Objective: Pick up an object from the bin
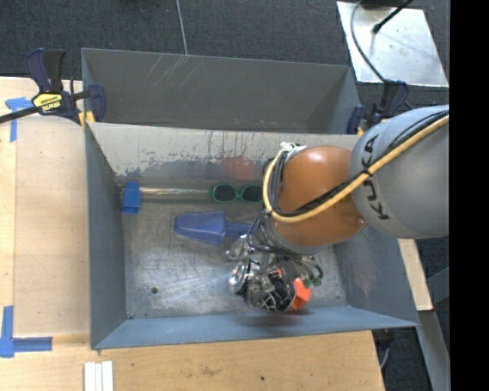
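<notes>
1. This is a robotics lab or test cell, not a home or a shop. A large grey industrial arm (405,176) comes in from 3 o'clock, with "KUKA" lettered on its casing.
2. An orange cover (317,191) sits on its wrist near the centre, and a yellow cable (306,217) loops round it.
3. The grey metal bin (221,88) is a bare sheet-metal box. Its floor is scuffed, and its wall is streaked towards 12 o'clock.
4. Dark, carpet-like flooring (229,23) lies beyond the bin at 12 o'clock.
</notes>
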`<state>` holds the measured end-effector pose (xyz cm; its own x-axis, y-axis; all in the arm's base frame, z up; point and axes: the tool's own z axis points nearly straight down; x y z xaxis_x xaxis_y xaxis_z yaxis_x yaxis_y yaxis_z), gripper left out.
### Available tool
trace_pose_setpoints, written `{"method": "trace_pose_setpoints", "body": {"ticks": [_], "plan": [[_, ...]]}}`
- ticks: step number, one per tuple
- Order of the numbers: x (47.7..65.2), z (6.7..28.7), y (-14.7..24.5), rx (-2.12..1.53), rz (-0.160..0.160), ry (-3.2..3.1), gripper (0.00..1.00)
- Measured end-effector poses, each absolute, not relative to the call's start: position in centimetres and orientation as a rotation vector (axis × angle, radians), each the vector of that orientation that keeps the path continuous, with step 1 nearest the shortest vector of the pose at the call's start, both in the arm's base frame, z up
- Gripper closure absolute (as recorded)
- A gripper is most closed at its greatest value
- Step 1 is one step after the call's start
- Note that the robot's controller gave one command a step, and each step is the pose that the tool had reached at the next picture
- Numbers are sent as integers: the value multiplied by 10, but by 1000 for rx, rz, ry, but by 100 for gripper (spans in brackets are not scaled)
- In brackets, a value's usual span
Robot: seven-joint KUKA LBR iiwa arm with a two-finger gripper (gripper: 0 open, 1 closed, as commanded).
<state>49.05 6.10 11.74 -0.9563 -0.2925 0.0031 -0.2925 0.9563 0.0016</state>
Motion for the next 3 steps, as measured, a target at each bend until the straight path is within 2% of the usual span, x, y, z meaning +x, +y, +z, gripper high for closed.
{"method": "trace_pose_setpoints", "body": {"ticks": [1, 3], "plan": [[492, 139, 61, 464, -1, -3108, 100], [493, 155, 61, 464, 0, -3115, 100]]}}
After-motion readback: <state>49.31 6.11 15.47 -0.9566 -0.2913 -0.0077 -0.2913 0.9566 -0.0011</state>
